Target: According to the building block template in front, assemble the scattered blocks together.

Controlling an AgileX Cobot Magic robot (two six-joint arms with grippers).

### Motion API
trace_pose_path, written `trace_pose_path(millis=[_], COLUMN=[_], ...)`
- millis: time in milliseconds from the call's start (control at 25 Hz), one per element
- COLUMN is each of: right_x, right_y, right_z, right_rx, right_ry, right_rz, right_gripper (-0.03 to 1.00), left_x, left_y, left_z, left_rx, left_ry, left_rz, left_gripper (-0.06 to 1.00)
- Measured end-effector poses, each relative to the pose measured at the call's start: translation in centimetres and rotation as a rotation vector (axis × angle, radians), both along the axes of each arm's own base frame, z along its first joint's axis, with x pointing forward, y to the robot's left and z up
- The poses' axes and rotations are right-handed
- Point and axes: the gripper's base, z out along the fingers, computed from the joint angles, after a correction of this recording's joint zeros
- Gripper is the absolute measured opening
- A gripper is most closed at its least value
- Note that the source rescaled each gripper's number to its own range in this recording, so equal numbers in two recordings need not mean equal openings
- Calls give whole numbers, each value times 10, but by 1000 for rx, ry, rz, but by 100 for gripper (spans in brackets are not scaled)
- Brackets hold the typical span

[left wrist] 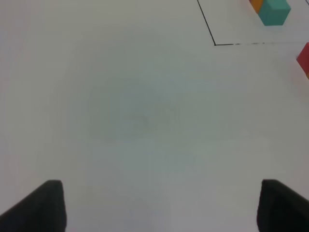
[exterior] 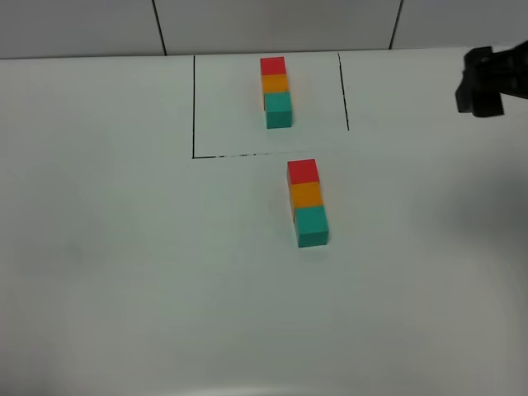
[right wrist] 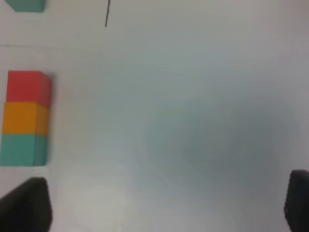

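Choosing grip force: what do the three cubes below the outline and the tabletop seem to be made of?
The red cube, orange cube and teal cube look like painted wood or solid plastic: matte, evenly coloured faces, crisp edges, no glare. The tabletop looks like a smooth white laminate or board with faint sheen; unsure.

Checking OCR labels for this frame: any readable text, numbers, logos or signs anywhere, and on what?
None: no text, number, brand or sign shows in any view.
The plain matte red, orange and teal cubes are unmarked.
The outlined cube trio is unmarked.
The thin black drawn outline on the white table is only lines.
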Motion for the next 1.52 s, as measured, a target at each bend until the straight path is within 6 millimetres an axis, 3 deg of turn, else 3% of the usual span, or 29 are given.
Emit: trace_pose_path(millis=[320,800,1320,1520], right_x=[-94,-200,-262,-268], right_y=[-19,-43,-53,-54], right_z=[8,-19,-67,-78], right_rx=[25,39,97,110], right_ry=[-145,-304,-439,-455], right_rz=[-2,-29,-26,-22], right_gripper=[95,95,92,88], left_x=[0,0,0,0], left_y=[0,0,0,0], left_z=[0,0,0,0], left_rx=[0,0,0,0], left_ry=[0,0,0,0], left_rz=[0,0,0,0], left_gripper=[74,74,74,74])
